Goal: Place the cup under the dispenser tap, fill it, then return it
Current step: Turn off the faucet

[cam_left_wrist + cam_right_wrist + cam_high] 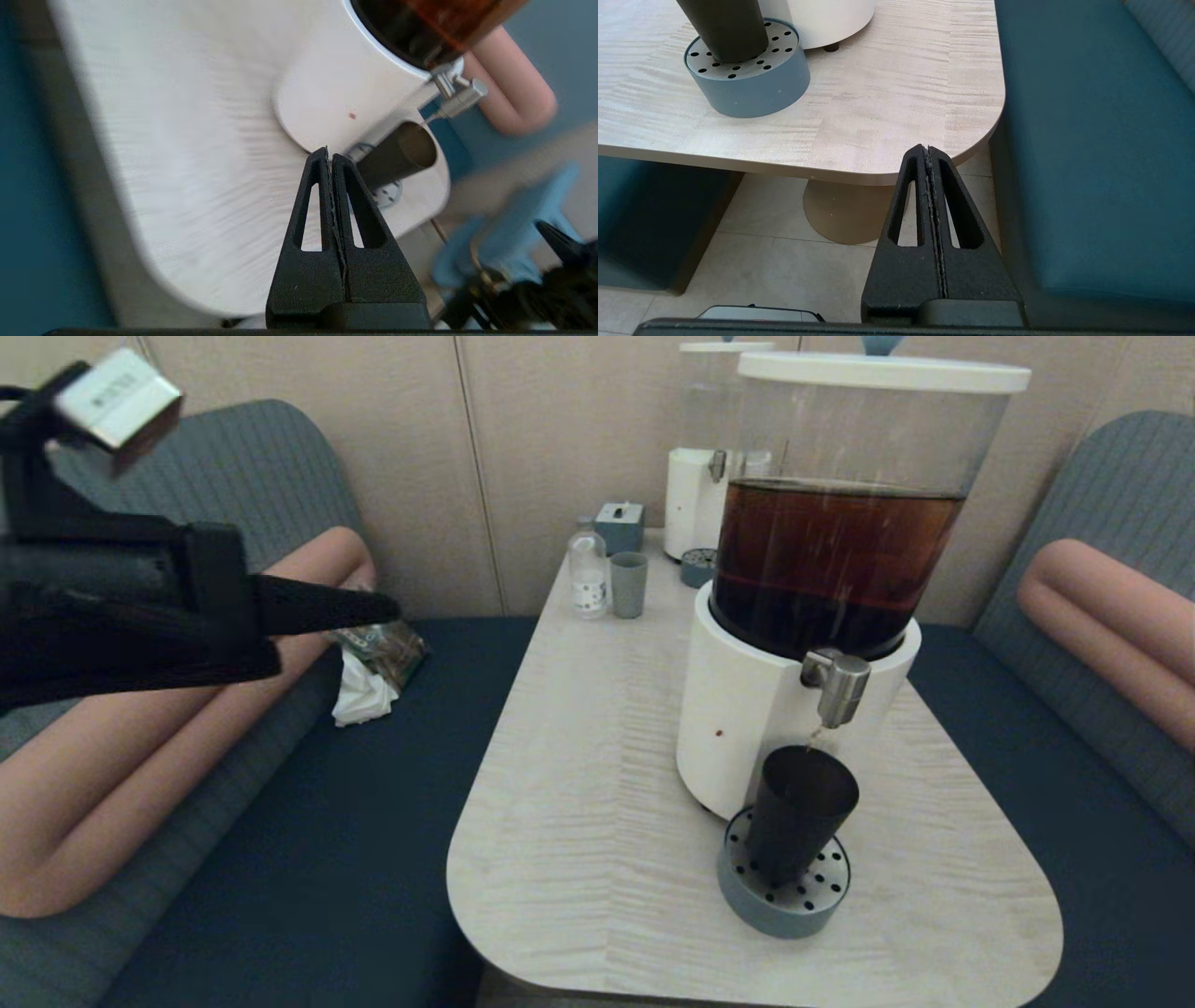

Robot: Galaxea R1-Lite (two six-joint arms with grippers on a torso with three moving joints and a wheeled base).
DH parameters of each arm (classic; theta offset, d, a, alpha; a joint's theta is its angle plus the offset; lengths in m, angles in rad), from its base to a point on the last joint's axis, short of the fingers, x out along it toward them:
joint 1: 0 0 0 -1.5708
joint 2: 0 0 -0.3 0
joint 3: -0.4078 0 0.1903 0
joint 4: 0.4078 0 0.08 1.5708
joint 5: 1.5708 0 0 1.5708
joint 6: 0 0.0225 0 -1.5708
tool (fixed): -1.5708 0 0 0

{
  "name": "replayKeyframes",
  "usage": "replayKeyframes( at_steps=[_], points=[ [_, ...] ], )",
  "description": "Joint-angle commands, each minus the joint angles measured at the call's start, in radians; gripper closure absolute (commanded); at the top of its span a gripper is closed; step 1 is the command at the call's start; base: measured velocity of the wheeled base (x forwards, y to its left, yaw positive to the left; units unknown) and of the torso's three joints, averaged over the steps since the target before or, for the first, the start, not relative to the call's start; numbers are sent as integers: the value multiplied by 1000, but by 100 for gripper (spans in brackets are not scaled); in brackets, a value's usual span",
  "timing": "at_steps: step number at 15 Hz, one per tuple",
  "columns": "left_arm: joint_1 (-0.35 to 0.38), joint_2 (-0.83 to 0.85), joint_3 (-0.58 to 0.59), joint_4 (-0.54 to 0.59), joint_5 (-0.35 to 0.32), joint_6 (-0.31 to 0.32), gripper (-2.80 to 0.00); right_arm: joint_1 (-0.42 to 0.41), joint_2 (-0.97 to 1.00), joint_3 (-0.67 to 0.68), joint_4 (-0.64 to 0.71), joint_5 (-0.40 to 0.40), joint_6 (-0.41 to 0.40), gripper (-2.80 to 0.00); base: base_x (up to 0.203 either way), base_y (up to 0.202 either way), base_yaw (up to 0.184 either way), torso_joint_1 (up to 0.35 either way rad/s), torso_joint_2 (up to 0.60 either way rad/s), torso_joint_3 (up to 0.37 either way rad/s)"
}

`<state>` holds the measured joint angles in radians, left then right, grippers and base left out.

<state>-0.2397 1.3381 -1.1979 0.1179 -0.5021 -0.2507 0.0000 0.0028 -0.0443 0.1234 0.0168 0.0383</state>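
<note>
The dark cup stands upright on the round grey-blue drip tray, directly below the steel dispenser tap. A thin brown stream falls from the tap into it. The left wrist view shows the same cup under the tap. My left gripper is shut and empty, raised over the left bench, well left of the table; its fingertips press together. My right gripper is shut and empty, low beyond the table's near right corner, with the cup's base on the tray.
The big dispenser with brown liquid takes up the table's right half. At the back stand a small bottle, a grey-green cup, a small box and a second dispenser. Crumpled wrappers lie on the left bench.
</note>
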Motion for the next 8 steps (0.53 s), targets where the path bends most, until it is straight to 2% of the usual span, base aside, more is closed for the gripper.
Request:
replayKeyframes(
  at_steps=[1, 3, 6, 8],
  points=[
    [-84, 220, -109, 1, -3, -3, 0, 0, 1, 0, 1, 0, 0, 0, 0, 0, 0, 0, 0, 0],
    [-168, 334, -253, 22, 2, -3, 0, 0, 2, 0, 1, 0, 0, 0, 0, 0, 0, 0, 0, 0],
    [-257, 455, -421, 143, 13, 24, 0, 0, 2, 0, 1, 0, 0, 0, 0, 0, 0, 0, 0, 0],
    [-303, 542, -558, 231, 69, 93, 0, 0, 2, 0, 1, 0, 0, 0, 0, 0, 0, 0, 0, 0]
  ],
)
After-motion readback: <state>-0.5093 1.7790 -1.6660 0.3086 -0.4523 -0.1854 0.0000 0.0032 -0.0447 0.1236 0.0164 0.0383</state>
